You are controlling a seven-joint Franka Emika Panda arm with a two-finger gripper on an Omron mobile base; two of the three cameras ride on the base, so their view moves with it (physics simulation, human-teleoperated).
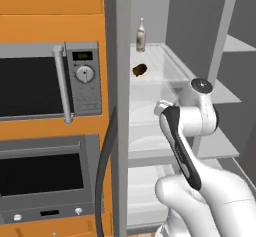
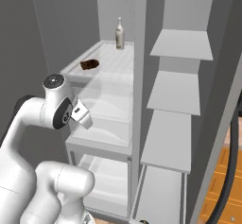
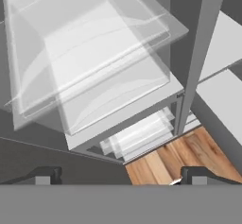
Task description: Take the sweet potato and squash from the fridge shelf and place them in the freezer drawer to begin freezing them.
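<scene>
The sweet potato (image 1: 139,69) (image 2: 89,64), a reddish-brown lump, lies on the front left of the frosted fridge shelf (image 1: 161,61) (image 2: 113,57). The squash is only just in view, at the bottom edge. My gripper (image 3: 122,176) is open with nothing between its fingertips (image 3: 47,176). It hangs below and in front of that shelf, at the level of the clear bins (image 3: 90,53), and looks down past them. A pale shallow tray (image 2: 111,180) (image 1: 145,193) sits at the fridge's bottom; I cannot tell whether it is the freezer drawer.
A pale upright bottle (image 1: 141,35) (image 2: 120,33) stands at the shelf's back. Grey shelves (image 2: 182,43) step down on the right. An orange cabinet with a microwave (image 1: 50,81) and an oven stands on the left. Wooden floor (image 3: 184,157) shows below.
</scene>
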